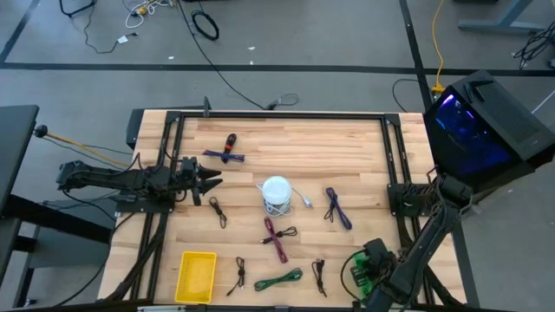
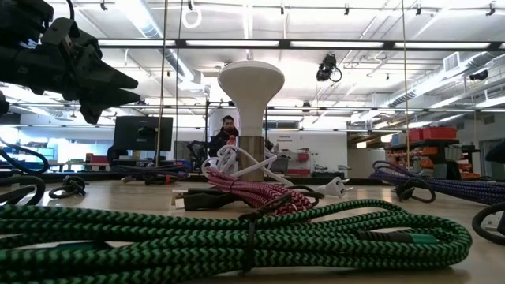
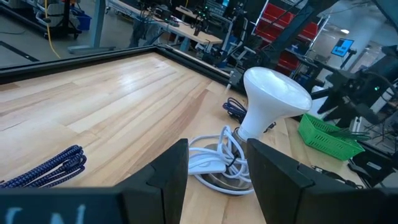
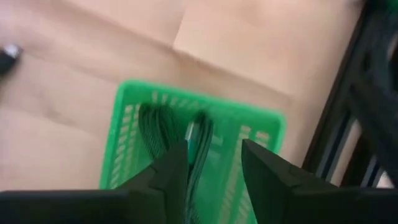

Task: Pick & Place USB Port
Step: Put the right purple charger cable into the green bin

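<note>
USB cables lie scattered over the table (image 1: 347, 147). The green cable (image 1: 279, 279) sits at the high view's bottom centre, the red-and-white one (image 1: 276, 239) just above it, the white lamp (image 1: 276, 194) mid-frame.

At lower right, the right gripper (image 4: 212, 163) hovers over the green basket (image 4: 255, 134), jaws apart, empty; a dark-green cable (image 4: 199, 146) already lies inside and could snag as the gripper lifts.

At centre left, the left gripper (image 1: 211, 180) is open, holding nothing, aimed at the lamp, which a careless reach might topple.
</note>
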Controlling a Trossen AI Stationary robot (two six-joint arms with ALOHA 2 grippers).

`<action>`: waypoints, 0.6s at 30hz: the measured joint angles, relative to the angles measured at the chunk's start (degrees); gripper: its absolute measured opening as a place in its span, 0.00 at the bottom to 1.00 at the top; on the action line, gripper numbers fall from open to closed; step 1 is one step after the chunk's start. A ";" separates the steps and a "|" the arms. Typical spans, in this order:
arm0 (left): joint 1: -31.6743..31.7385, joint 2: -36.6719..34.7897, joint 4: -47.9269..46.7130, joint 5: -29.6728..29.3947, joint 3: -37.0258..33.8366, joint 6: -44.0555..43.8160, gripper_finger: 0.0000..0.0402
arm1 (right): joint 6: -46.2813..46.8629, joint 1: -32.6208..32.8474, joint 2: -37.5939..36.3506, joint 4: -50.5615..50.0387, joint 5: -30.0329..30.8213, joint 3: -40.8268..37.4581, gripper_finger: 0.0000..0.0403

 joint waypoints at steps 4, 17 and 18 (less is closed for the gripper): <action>-0.01 0.00 -0.01 -0.02 0.00 0.00 0.42 | -0.11 -0.89 -2.19 -4.59 3.74 0.02 0.38; 0.01 0.00 -0.03 -0.20 0.00 0.00 0.42 | -17.84 -13.46 -3.41 -10.22 17.36 0.02 0.43; 0.01 0.00 -0.03 -0.20 0.00 0.00 0.42 | -18.45 -14.40 -3.41 -10.03 19.62 0.02 0.44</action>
